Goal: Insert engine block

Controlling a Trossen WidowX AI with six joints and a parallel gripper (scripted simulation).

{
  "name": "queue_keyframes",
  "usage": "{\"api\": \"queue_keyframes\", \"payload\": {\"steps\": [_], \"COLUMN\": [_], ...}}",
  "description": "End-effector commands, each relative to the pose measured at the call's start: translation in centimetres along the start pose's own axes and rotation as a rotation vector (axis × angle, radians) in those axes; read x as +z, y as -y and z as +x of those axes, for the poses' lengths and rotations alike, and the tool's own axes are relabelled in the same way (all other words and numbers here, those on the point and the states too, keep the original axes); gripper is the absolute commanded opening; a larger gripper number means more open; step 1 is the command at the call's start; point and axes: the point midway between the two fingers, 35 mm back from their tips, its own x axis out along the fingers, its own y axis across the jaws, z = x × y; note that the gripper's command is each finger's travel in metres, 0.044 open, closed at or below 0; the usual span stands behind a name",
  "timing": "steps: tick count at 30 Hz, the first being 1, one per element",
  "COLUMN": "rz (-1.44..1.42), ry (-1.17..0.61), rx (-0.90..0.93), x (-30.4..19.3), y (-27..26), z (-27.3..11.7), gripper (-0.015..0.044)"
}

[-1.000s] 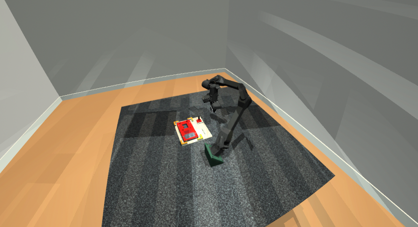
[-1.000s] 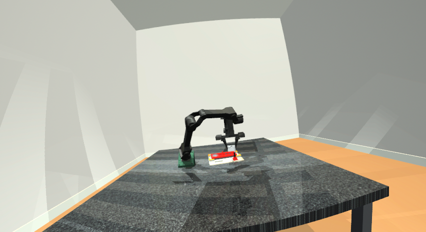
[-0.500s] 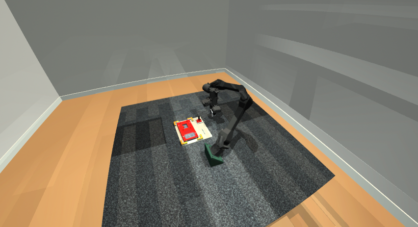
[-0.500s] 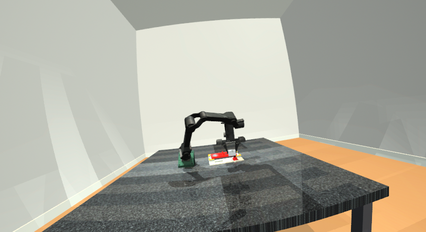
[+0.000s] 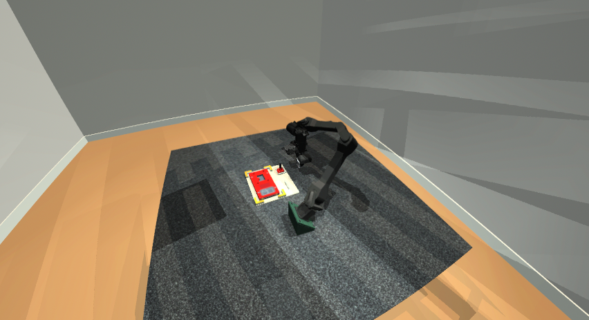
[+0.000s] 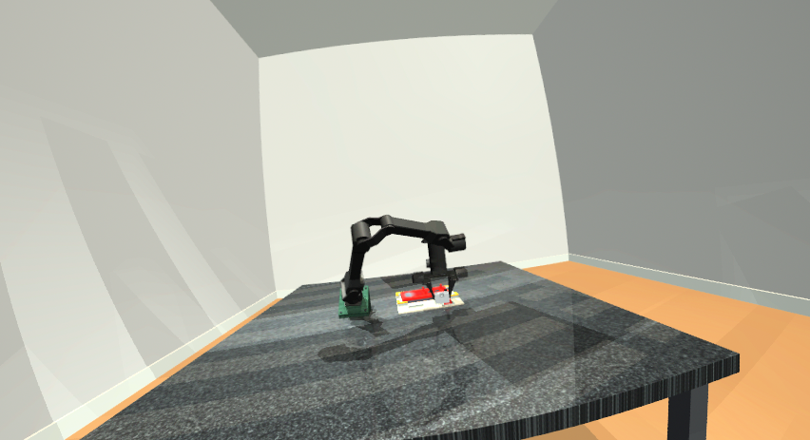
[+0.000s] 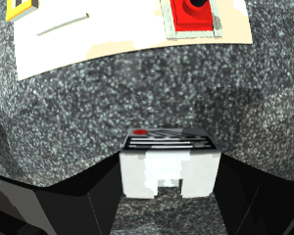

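My gripper (image 5: 298, 162) (image 6: 441, 293) (image 7: 167, 157) is shut on the engine block, a light grey block (image 6: 442, 297) (image 7: 137, 171) with a dark striped top and a red dot. A notch shows in its lower edge in the wrist view. The block is held above the table, off the edge of the cream board, beside the red piece with the black knob. The red car body (image 5: 257, 188) (image 6: 416, 295) lies on the board, and its opening (image 5: 260, 177) shows empty in the top view. The car body is out of the wrist view. The rib is too small to make out.
The cream board (image 5: 292, 186) (image 6: 422, 308) (image 7: 103, 36) has yellow corner brackets around the car body. A red piece with an upright black knob (image 5: 281, 169) (image 7: 183, 21) stands on it near my gripper. The green arm base (image 5: 300, 224) (image 6: 354, 309) stands past the board's other end.
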Motion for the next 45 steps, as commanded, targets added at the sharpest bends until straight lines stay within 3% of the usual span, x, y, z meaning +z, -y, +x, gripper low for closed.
{"api": "queue_keyframes", "payload": {"steps": [1,31,45], "rz": [-0.008,-0.008,-0.007], "ry": [-0.004,-0.006,-0.003], "rx": [0.002,0.002,-0.016], "x": [0.0,-0.1,0.1], "y": [-0.1,-0.1,0.2], "z": [0.9,5.5,4.7], "gripper": [0.0,0.0,0.0368]}}
